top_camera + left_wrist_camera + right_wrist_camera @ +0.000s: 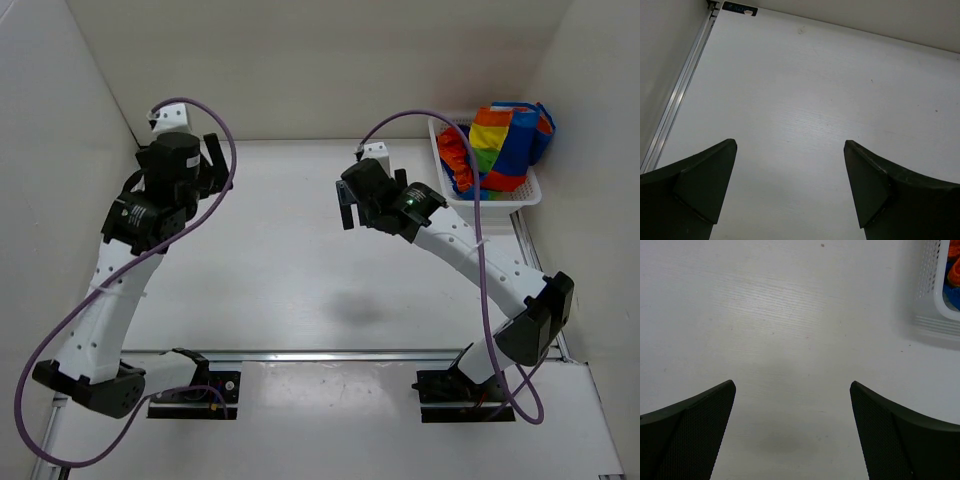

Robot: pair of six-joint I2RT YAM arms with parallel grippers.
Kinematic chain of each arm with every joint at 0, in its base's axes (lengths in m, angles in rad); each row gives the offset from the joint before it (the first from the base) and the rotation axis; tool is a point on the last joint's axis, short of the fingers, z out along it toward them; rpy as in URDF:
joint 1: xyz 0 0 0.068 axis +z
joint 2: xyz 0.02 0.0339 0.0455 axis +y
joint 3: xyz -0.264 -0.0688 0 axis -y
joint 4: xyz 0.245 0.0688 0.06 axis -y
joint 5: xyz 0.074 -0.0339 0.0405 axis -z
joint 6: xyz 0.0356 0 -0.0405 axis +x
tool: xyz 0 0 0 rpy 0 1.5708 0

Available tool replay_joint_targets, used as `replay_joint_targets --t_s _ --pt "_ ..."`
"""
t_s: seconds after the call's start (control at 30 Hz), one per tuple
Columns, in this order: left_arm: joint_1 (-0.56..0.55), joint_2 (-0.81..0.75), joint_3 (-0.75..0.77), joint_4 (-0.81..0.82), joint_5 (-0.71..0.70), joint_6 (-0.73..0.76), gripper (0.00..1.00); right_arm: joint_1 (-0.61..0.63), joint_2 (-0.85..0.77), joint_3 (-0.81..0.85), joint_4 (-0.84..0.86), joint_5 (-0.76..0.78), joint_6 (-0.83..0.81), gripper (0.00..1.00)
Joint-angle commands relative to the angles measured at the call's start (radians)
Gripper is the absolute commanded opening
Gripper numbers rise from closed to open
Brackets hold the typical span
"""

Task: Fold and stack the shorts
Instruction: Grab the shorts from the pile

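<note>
The rainbow-striped shorts (500, 145) lie bunched in a white mesh basket (492, 200) at the back right of the table, piled above its rim. My right gripper (347, 200) hangs above the table left of the basket, open and empty. In the right wrist view its fingers (792, 385) stand wide apart over bare table, with the basket's corner (930, 290) at the top right and a bit of orange and blue cloth (954, 270) inside. My left gripper (212, 165) is raised at the back left. It is open and empty over bare table in the left wrist view (790, 145).
White walls close in the table at the back and both sides. A metal rail (330, 355) runs along the near edge by the arm bases. Another rail (680, 95) runs along the left wall.
</note>
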Motion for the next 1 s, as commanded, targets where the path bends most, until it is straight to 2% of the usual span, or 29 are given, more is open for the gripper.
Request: replay_joint_targets --t_s 0.0,0.17,0.27,0.33,0.43,0.57,0.63,0.7,0.83,0.87,0.9,0.97 --pt "0.005 -0.086 -0.027 0.017 0.017 0.044 1.00 -0.003 0.004 0.007 -0.016 0.011 0.042 1.00" --pt "0.005 -0.152 -0.096 0.017 0.057 0.021 1.00 -0.003 -0.015 -0.042 -0.037 0.023 0.088 1.00" --pt "0.005 -0.165 -0.151 0.027 0.066 0.011 1.00 -0.003 -0.070 -0.077 -0.037 0.051 0.113 1.00" --pt "0.005 -0.165 -0.182 0.027 0.119 0.011 1.00 -0.027 -0.110 -0.108 -0.037 0.051 0.113 1.00" --pt "0.005 -0.165 -0.191 0.007 0.163 -0.010 1.00 -0.137 -0.151 -0.131 -0.046 0.036 0.113 1.00" --pt "0.005 -0.183 -0.203 0.007 0.210 -0.068 1.00 -0.435 -0.162 -0.084 0.021 -0.151 0.024 1.00" --pt "0.005 -0.157 -0.203 0.007 0.224 -0.068 1.00 -0.582 -0.098 -0.003 0.045 -0.275 0.002 1.00" --pt "0.005 -0.133 -0.203 0.007 0.252 -0.058 1.00 -0.660 0.015 0.070 0.056 -0.308 0.013 1.00" --pt "0.005 -0.085 -0.191 -0.024 0.261 -0.058 1.00 -0.805 0.243 0.289 0.056 -0.288 0.051 1.00" --pt "0.005 -0.076 -0.191 -0.024 0.261 -0.058 1.00 -0.854 0.290 0.394 0.046 -0.288 0.074 1.00" --pt "0.005 -0.076 -0.191 -0.024 0.238 -0.058 1.00 -0.875 0.383 0.445 0.032 -0.277 0.083 1.00" --pt "0.005 -0.076 -0.205 -0.024 0.204 -0.058 1.00 -0.923 0.470 0.580 0.032 -0.254 0.105 1.00"
